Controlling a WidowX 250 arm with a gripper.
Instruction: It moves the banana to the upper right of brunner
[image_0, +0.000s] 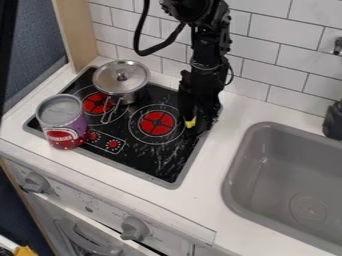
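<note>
One pincer (200, 121) hangs over the right side of the cooktop (137, 156), beside the tiled wall (257, 55); whether it is spread or pressed together, I cannot tell. One banana (191, 122) is at the pincer, right of the red burners (a small yellow patch is all that peeks out). Those burners number two. One lidded saucepan (122, 82) stands at the back left, one can (63, 122) at the front left. Two knobs (134, 228) are on the stove front, and one sink (230, 181) lies to the right.
</note>
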